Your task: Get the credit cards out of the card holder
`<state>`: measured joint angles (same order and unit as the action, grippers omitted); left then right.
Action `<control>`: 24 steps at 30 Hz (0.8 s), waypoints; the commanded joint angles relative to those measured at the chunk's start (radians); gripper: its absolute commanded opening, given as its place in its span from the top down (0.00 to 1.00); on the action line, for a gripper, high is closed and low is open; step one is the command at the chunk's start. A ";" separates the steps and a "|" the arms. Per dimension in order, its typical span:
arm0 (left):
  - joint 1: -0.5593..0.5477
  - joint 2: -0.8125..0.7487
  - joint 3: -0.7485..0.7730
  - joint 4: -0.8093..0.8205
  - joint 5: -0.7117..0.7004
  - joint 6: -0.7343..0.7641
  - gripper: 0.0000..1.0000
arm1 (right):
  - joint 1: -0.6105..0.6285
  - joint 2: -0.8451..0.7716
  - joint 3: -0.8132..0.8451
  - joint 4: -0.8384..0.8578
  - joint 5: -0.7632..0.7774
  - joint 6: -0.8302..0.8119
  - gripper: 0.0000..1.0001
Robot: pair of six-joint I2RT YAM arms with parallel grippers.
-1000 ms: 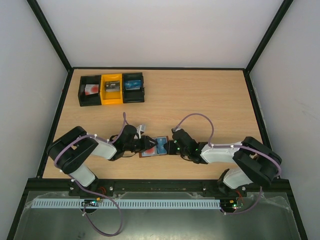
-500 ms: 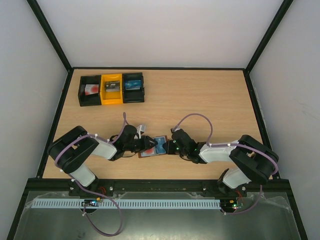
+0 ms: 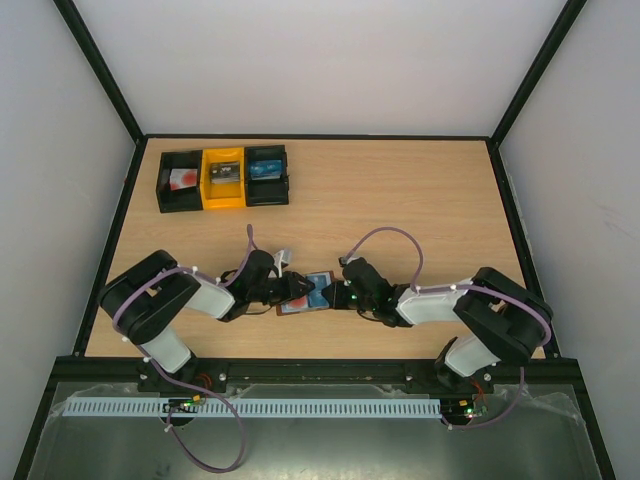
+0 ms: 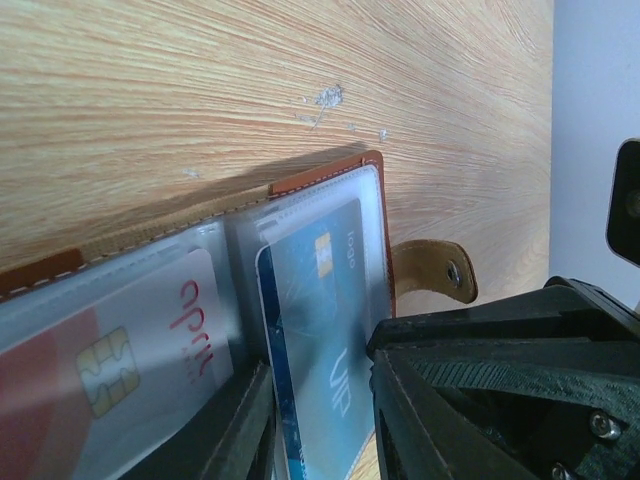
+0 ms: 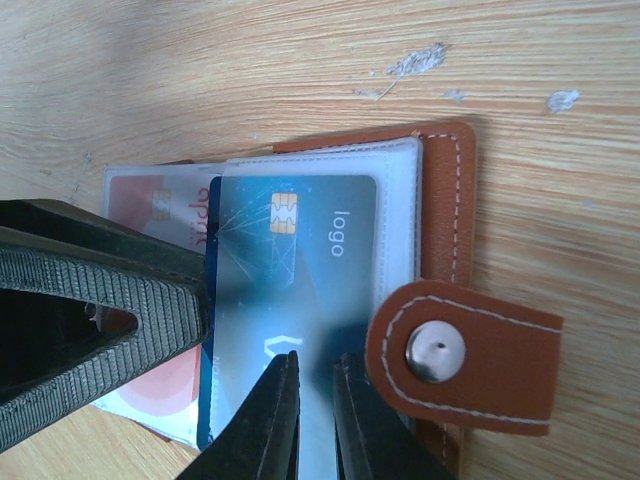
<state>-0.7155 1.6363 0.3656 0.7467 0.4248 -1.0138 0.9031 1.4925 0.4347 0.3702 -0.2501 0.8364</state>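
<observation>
Right gripper [image 5: 315,368] has edged leftward, nearly closed over the glossy blue card [image 5: 300,250]; left gripper [image 4: 320,385] straddles it part-open.

The top external camera sits high over the near edge of the tabletop [image 3: 420,200], facing down and forward from far enough back to take in the whole surface. Each wrist camera sits low and very close, looking along its own tool, the left tool [image 4: 320,430] and the right tool [image 5: 316,400]. All three views share the card holder [image 3: 310,295] and the wood beside it.
</observation>
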 commanded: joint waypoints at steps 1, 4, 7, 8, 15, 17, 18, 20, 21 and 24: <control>-0.010 0.028 0.010 0.003 -0.013 0.012 0.71 | -0.001 0.035 -0.020 -0.022 -0.039 0.009 0.88; -0.012 0.023 0.006 0.007 -0.012 0.010 0.71 | -0.001 0.044 -0.022 -0.015 -0.041 0.012 0.88; -0.012 0.013 0.005 0.006 -0.014 0.009 0.75 | -0.001 0.046 -0.024 -0.014 -0.039 0.014 0.88; -0.012 0.009 0.005 0.006 -0.014 0.009 0.77 | 0.000 0.044 -0.025 -0.017 -0.037 0.013 0.88; -0.012 0.001 -0.001 0.012 -0.009 -0.002 0.84 | -0.002 0.047 -0.028 -0.028 -0.012 0.014 0.88; -0.012 -0.005 -0.008 0.031 -0.004 -0.009 0.85 | -0.004 0.052 -0.031 -0.026 0.000 0.013 0.89; -0.012 -0.009 -0.012 0.041 0.002 -0.014 0.85 | -0.005 0.055 -0.034 -0.026 0.004 0.013 0.89; -0.010 -0.013 -0.018 0.057 0.012 -0.028 0.86 | -0.007 0.066 -0.040 -0.021 0.002 0.015 0.89; -0.010 -0.015 -0.019 0.065 0.019 -0.036 0.87 | -0.009 0.072 -0.042 -0.016 -0.001 0.016 0.89; -0.010 -0.019 -0.024 0.098 0.040 -0.060 0.89 | -0.012 0.081 -0.045 -0.007 -0.005 0.016 0.89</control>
<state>-0.7177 1.6405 0.3538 0.7631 0.4160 -1.0439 0.8970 1.5246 0.4267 0.4313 -0.2790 0.8467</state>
